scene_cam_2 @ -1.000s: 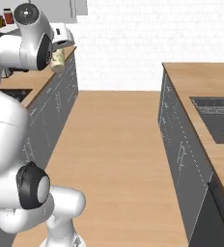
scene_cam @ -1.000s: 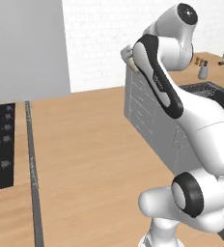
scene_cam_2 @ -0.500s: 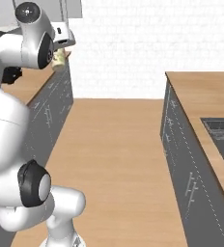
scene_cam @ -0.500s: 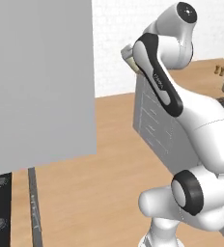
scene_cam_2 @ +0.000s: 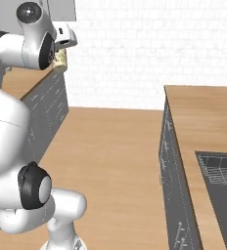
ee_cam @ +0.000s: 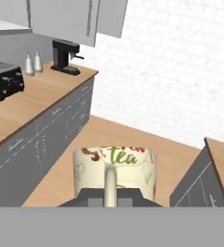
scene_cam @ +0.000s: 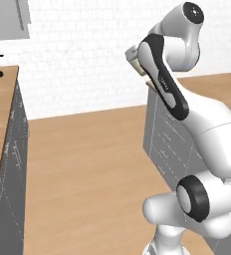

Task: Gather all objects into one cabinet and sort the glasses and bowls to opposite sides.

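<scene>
1. Everything is coming nearer in both base views since a moment ago, so the base is driving forward; the big grey door that was filling the left of the left base view is now out of sight, and the sink (scene_cam_2: 222, 181) is showing again at the lower right of the right base view.
2. In the hand view the mug (ee_cam: 115, 176) is sitting at the bottom middle, and it is saying "tea" in green letters, with brown swirls and small green leaves painted on its cream side.
3. Its loop handle is pointing at the camera, and the gripper (ee_cam: 110, 195) is squeezing tight on the mug.
4. In the right base view the mug is showing as a small cream shape in the upper left, tucked beside the white arm.
5. In the left base view it is peeking out at the upper middle, behind the arm.
6. On the wooden counter (ee_cam: 27, 106) at the left of the hand view a black toaster (ee_cam: 4, 80), two white bottles (ee_cam: 32, 64) and a black coffee machine (ee_cam: 65, 56) are standing.
7. Grey cabinets (ee_cam: 75, 19) are hanging on the wall above them, at the top left.
8. Grey drawers (ee_cam: 46, 140) are running under the counter.
9. A white brick wall (ee_cam: 181, 62) is filling the upper right.
</scene>
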Tool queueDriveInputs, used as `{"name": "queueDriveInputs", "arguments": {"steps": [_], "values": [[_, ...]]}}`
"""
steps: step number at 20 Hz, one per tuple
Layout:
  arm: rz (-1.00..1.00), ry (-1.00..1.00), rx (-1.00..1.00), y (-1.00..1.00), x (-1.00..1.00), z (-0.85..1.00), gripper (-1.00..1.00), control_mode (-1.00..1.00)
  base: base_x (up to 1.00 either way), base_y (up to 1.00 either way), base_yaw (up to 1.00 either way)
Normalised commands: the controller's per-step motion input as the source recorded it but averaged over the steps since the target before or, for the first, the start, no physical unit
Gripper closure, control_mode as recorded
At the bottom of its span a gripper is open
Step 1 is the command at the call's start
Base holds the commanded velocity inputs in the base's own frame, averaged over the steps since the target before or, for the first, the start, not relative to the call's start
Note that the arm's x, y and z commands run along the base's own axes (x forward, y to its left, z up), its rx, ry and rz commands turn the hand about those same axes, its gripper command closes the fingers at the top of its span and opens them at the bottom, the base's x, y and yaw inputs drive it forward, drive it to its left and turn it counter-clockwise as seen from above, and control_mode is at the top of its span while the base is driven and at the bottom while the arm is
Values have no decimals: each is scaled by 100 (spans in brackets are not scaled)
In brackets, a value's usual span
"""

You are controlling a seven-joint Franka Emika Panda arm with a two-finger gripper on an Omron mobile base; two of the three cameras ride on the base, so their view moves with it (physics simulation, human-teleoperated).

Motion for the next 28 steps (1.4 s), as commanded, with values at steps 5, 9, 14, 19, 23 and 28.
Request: {"name": "queueDriveInputs", "arguments": {"steps": [5,9,14,19,23,28], "values": [[0,0,0,0,0,0,100,100,100,-10,0],[0,0,0,0,0,0,100,100,100,0,0],[0,0,0,0,0,0,100,100,100,-6,2],[0,0,0,0,0,0,100,100,100,-40,11],[0,0,0,0,0,0,100,100,100,-58,22],[0,0,0,0,0,0,100,100,100,-53,26]]}}
